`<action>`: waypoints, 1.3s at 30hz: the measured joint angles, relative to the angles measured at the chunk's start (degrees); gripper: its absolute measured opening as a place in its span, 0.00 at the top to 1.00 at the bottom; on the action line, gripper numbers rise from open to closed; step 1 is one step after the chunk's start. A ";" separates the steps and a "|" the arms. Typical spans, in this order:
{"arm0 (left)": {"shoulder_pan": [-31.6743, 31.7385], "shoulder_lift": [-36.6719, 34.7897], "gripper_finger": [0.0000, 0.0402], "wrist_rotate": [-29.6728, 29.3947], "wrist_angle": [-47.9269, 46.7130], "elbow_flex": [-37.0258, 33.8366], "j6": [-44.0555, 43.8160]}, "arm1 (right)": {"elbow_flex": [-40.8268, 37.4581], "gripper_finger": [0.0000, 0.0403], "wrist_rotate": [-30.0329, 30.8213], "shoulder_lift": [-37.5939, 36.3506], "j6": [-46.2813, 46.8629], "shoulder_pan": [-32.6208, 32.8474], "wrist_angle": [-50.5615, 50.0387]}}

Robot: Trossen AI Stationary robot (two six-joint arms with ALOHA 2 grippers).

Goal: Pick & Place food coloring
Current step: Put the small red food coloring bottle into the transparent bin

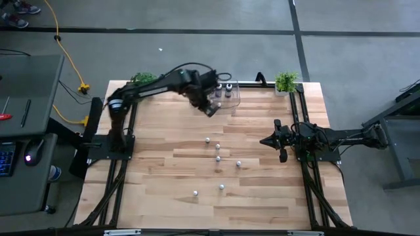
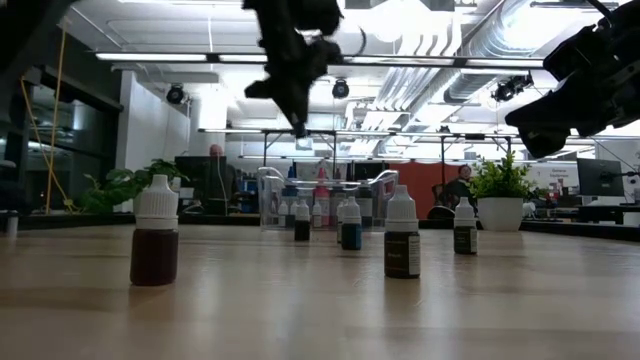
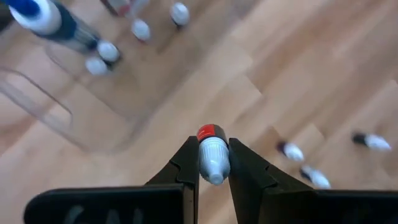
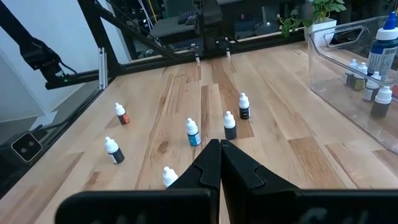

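High view, reading from the left: the left gripper (image 1: 211,108) hangs just short of the near edge of the clear plastic bin (image 1: 235,99) at the table's (image 1: 157,196) far side, and its wrist camera shows its fingers (image 3: 185,167) clamped on a small bottle (image 3: 212,158) with a whitish cap and a red band, lifted clear of the wood. A few bottles, some taller with blue or pink bodies, already stand inside the bin, so I judge part of the food coloring has been placed and this one is on its way in, not yet over the wall. Further right, about six loose small bottles (image 1: 218,158) stand apart in the middle of the table, waiting to be collected. At the right edge the right gripper (image 1: 270,140) waits well above the table with its fingers pressed together on nothing. How many bottles sit in the bin cannot be counted: the arm covers part of it from above and the clear walls blur them in the low view. The held bottle's body is hidden between the fingers, so its colour beyond the red band is unclear.
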 joint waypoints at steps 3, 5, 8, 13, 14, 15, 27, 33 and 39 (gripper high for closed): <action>1.48 5.21 0.89 -1.46 -1.47 5.55 -0.02 | 0.00 1.00 -0.02 -0.01 0.00 0.00 0.01; 2.32 7.88 0.89 -2.78 -2.10 8.29 -0.28 | 0.00 1.00 0.00 -0.01 0.00 0.00 0.01; 3.17 10.67 0.89 -4.86 -1.57 10.29 -2.76 | 0.00 1.00 0.00 -0.01 0.00 -0.02 0.01; 4.60 12.88 0.89 -6.36 -0.71 10.61 -8.44 | 0.00 1.00 0.00 -0.01 0.00 -0.02 0.00; 4.91 13.22 0.89 -6.95 -0.65 10.61 -9.91 | -0.01 1.00 0.00 -0.01 0.01 -0.01 0.01; 5.16 13.56 0.89 -7.29 -0.62 10.61 -11.41 | 0.00 1.00 -0.01 -0.01 0.01 0.00 0.01; 6.29 16.89 0.89 -8.99 -0.47 10.51 -22.38 | 0.00 1.00 -0.02 -0.01 0.00 -0.02 0.01; 6.42 16.85 0.89 -11.82 0.02 7.44 -26.41 | -0.02 1.00 0.00 -0.01 0.00 -0.02 0.01; 6.42 16.85 0.86 -11.01 0.86 4.65 -27.90 | 0.00 1.00 -0.01 -0.01 0.00 -0.01 0.01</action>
